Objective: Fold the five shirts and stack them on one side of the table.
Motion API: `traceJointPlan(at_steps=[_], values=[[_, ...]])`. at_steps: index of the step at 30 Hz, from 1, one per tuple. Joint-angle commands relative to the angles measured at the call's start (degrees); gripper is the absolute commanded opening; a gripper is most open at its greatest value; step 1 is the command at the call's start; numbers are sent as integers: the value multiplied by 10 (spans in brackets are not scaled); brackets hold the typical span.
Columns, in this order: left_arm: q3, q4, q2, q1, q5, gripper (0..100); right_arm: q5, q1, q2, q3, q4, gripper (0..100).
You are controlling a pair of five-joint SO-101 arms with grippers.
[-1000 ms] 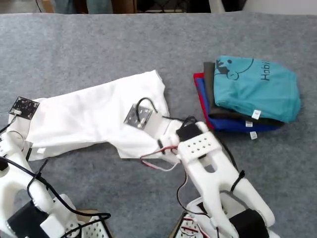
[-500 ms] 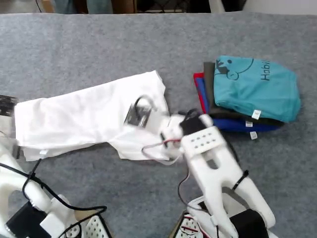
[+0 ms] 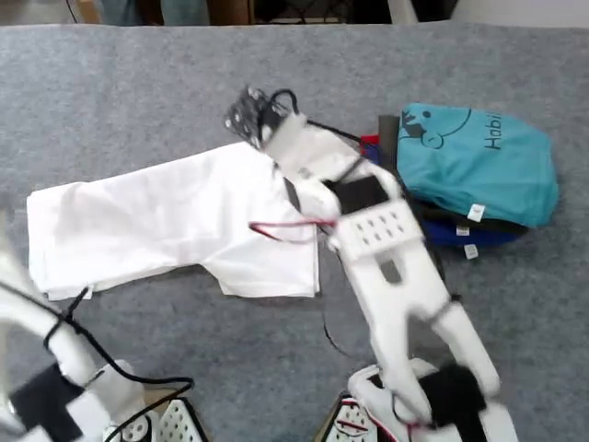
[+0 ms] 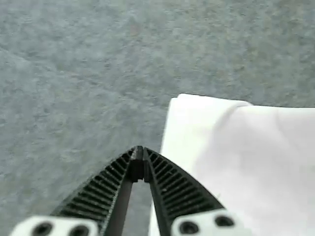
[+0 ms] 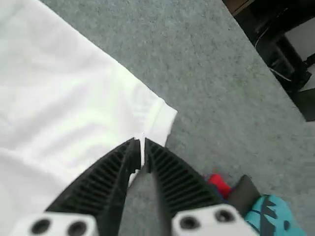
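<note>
Grey table (image 3: 138, 83) is carrying a white shirt (image 3: 166, 230) at centre-left
Soft, limp; it is likely wanting a corner pinch; left gripper (image 4: 138, 151) and right gripper (image 5: 141, 142) are hovering, fingers together, empty

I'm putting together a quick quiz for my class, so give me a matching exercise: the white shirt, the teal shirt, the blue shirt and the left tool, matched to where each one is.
Things:
1. white shirt
2. teal shirt
3. blue shirt
4. left tool

Places:
A. on top of the pile
B. over the bare grey table, beside a white corner
C. spread flat, apart from the pile
D. low in the pile

Pairs: 1-C, 2-A, 3-D, 4-B.
</note>
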Motion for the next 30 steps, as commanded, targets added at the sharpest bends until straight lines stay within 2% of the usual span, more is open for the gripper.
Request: traceJointPlan(at_steps=[1,5,14,23,30], values=[[-21,-55,69,43,91,30,-62,-7,123,-115,-22,21],[-36,-105,164,40,150,30,-94,1,256,-224,-22,21],[-60,-168,326,35,149,30,-91,53,489,-423,32,21],[-73,-182,323,12,151,30,-88,88,627,-606,130,21],[-84,-164,306,12,153,29,-88,84,647,-766,248,21]])
